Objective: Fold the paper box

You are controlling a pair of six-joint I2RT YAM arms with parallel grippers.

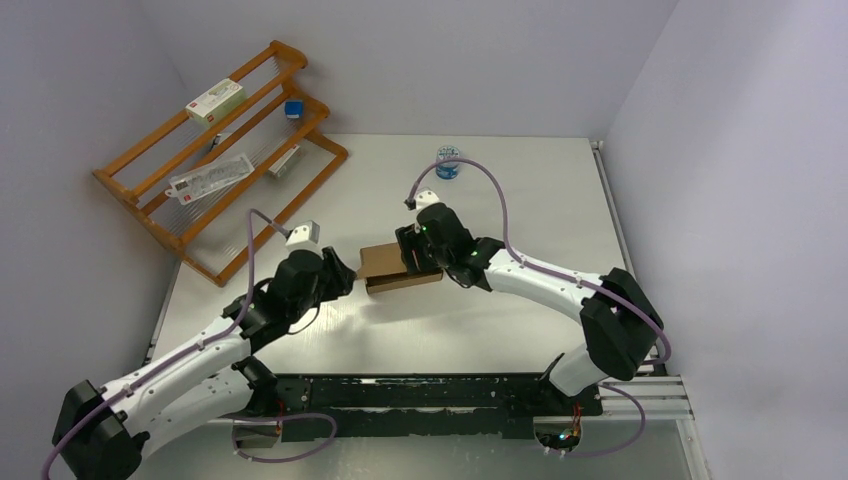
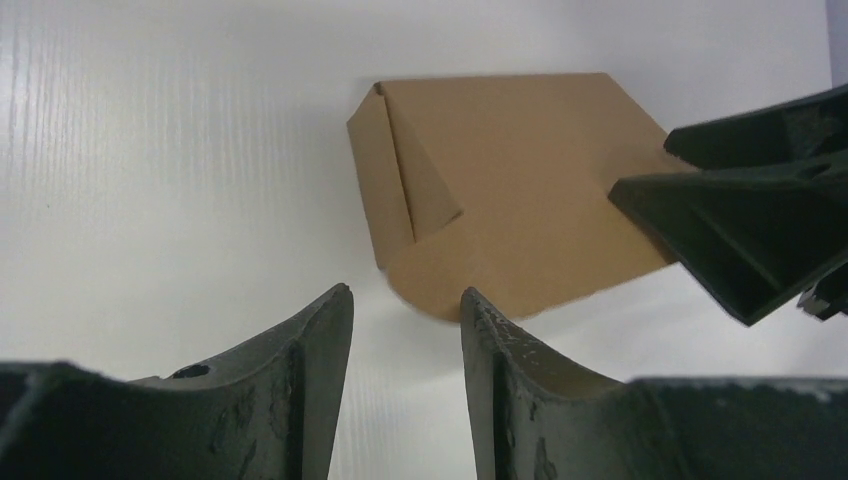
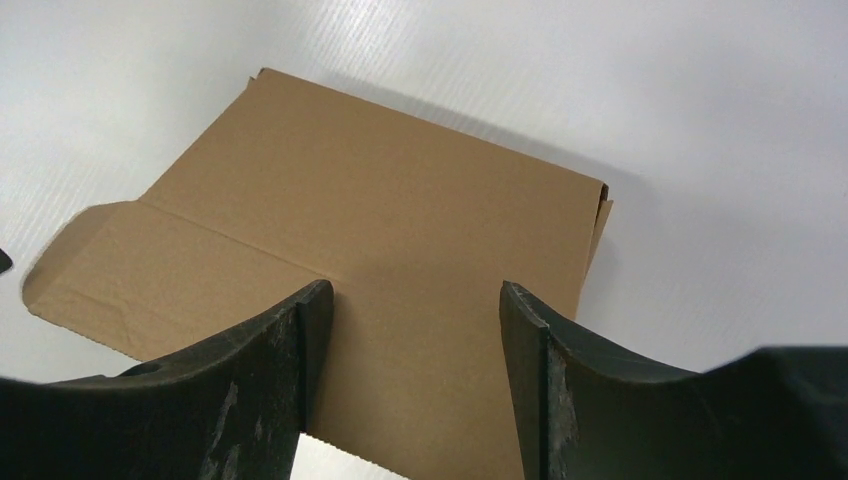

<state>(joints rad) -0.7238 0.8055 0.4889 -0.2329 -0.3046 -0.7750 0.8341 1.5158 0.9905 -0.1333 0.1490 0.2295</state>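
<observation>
Obs.: the paper box (image 1: 385,268) lies flat on the counter (image 1: 500,330), about midway between the two arms and just ahead of both grippers. It is partly formed. Its broad top panel faces up, and in the left wrist view a narrow side flap (image 2: 395,170) at the end nearer the left arm is creased up and leaning inward. A rounded tab (image 2: 440,288) sticks out at the near corner, not tucked in.

Right gripper (image 1: 415,258): released, fingers spread wide with nothing between them. It is set over the box's right end with the cardboard directly under the fingers. We do not read this as a hold-down that pins the sheet so it cannot slide or spring open while the other end is worked. The fingers do not press on the panel; they are clear above it.

Left gripper (image 1: 347,277): also released, with a moderate gap and empty. It sits low at the box's left end, just beside the rounded tab and apart from it. The tips are lined up with that tab, which suggests it is the next thing to be pushed or pinched.

Judgement: mid-task. The main panels are down, and the end flap and tab are not yet closed.

Risk: the corrugated flap looks springy, so it may reopen if it is not held down.

The wooden rack (image 1: 215,160) at the far left, with small cartons on it, is well apart and plays no part here.
</observation>
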